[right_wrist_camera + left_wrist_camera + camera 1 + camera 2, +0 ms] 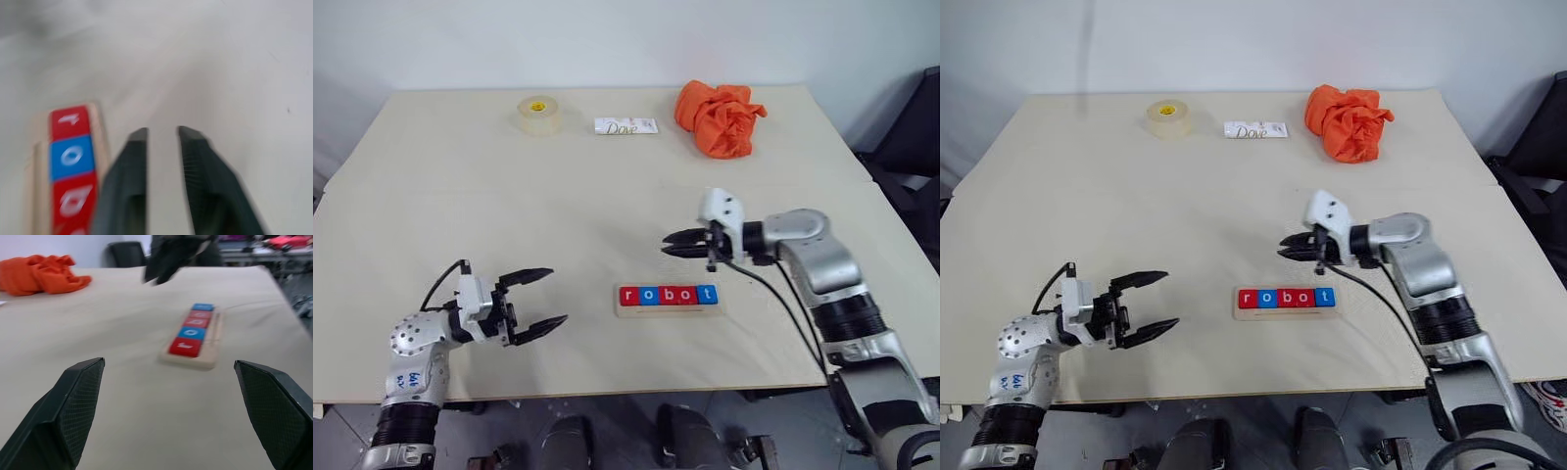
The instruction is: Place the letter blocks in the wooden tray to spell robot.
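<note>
- The tray (668, 297) lies on the table (460, 196) near the front edge, a little right of the middle, with its long side running left to right.
- Five blocks (667, 295) sit in the tray in one row, touching one another: red r, blue o, red b, red o, blue t, read from the left.
- The row fills the tray from end to end and spells robot.
- The right gripper (673, 243) hangs above the table just behind the tray, over its right half, pointing left.
- Its fingers (134, 161) stand a narrow gap apart with nothing between them; it touches neither the tray nor the blocks.
- The left gripper (546, 298) is well to the left of the tray, level with it, pointing right toward it.
- Its jaws are spread wide and hold nothing.
- In the left wrist view the tray lies between the two fingers (73, 406), well ahead of them.
- Far behind the tray, near the back edge, a roll of tape (538, 115) stands to the left.
- A white Dove wrapper (626, 126) lies almost straight behind the tray.
- A crumpled orange cloth (719, 117) rests behind and to the right of the tray.
</note>
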`<state>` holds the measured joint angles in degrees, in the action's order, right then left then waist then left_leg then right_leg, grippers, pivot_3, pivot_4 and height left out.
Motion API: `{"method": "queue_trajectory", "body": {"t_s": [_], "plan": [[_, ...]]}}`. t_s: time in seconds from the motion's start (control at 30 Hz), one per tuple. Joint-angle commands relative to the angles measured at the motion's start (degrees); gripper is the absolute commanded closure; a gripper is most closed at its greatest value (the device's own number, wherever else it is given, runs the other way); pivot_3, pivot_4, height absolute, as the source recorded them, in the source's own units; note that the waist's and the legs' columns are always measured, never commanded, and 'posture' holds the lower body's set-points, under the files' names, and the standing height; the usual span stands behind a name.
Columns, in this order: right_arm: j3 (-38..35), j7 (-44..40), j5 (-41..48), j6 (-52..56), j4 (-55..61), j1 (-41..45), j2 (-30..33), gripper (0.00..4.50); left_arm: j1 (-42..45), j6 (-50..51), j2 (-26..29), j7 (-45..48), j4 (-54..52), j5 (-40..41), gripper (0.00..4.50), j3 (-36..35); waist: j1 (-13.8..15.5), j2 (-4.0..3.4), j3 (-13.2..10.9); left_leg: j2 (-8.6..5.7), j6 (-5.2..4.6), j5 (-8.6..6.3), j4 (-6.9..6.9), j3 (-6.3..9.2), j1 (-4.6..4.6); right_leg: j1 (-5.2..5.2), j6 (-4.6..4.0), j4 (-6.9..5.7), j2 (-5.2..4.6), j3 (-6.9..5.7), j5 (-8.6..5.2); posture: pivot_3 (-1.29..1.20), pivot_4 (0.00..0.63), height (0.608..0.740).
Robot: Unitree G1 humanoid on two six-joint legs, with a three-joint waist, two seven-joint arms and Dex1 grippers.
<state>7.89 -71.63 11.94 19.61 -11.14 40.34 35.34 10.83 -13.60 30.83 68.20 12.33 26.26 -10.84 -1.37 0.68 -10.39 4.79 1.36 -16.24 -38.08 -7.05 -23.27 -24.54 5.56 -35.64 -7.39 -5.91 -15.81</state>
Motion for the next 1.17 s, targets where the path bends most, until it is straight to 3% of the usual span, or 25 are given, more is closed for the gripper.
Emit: {"method": "queue_trajectory", "body": {"t_s": [0.03, 0.23, 0.43, 0.5, 0.73, 0.9, 1.17], "plan": [[-6.74, -8.01, 5.35, -6.26, -2.09, -3.30, 5.73, 2.16, 1.11, -0.40, 1.61, -3.31, 0.26, -1.41, 0.00, -1.89, 0.06, 0.00, 0.00, -0.01, 0.00, 0.00, 0.01, 0.01, 0.00, 0.01, 0.00, 0.01, 0.00, 0.00, 0.00, 0.00, 0.150, 0.740], [-11.07, -17.63, 8.35, -12.17, -11.97, -6.26, 12.23, 0.06, 1.50, 1.02, 3.04, -1.22, 0.74, 0.66, 0.00, -2.61, -0.59, 0.00, 0.00, 0.03, 0.03, 0.01, 0.04, -0.07, 0.09, 0.00, 0.01, 0.00, 0.06, 0.04, 0.00, 0.00, 0.150, 0.740], [-13.74, -20.84, 10.55, -18.74, -20.71, -8.22, 15.22, 0.02, 0.37, -0.62, 4.92, 3.66, 2.15, 2.87, 0.00, -4.82, -0.33, 0.00, -0.01, 0.07, 0.13, 0.07, 0.04, -0.08, 0.12, -0.01, 0.00, -0.05, 0.09, 0.05, 0.00, 0.00, 0.150, 0.740], [-15.67, -20.86, 16.82, -17.41, -20.92, -8.84, 15.18, 0.02, 0.21, -0.30, 5.13, 3.95, 1.78, 4.14, 0.00, -6.14, -0.28, -0.01, -0.01, 0.07, 0.13, 0.07, 0.03, -0.08, 0.12, 0.00, 0.01, -0.05, 0.09, 0.06, 0.00, 0.00, 0.150, 0.740], [-19.54, -20.87, 23.27, -23.76, -19.26, -13.11, 13.61, 0.02, -1.16, 1.48, 6.12, 3.65, 0.93, 5.81, 0.00, -9.28, -0.20, -0.01, -0.01, 0.06, 0.14, 0.08, 0.02, -0.06, 0.13, 0.01, 0.01, -0.06, 0.08, 0.05, 0.00, 0.00, 0.150, 0.740], [-15.70, -20.87, 25.69, -32.04, -18.33, -17.83, 16.05, 0.02, -1.71, 3.40, 7.30, 4.74, 0.74, 6.79, 0.00, -10.28, -0.14, -0.01, -0.01, 0.06, 0.14, 0.08, 0.02, -0.05, 0.13, 0.02, 0.01, -0.07, 0.06, 0.04, 0.00, 0.00, 0.150, 0.740], [-10.99, -20.87, 30.85, -34.14, -15.87, -20.18, 20.47, 0.02, -0.56, 4.25, 8.84, 8.30, 1.65, 7.41, 0.00, -10.28, -0.20, -0.01, -0.01, 0.06, 0.15, 0.09, 0.01, -0.04, 0.18, 0.02, 0.01, -0.13, 0.07, 0.06, 0.00, 0.00, 0.150, 0.740]]}}
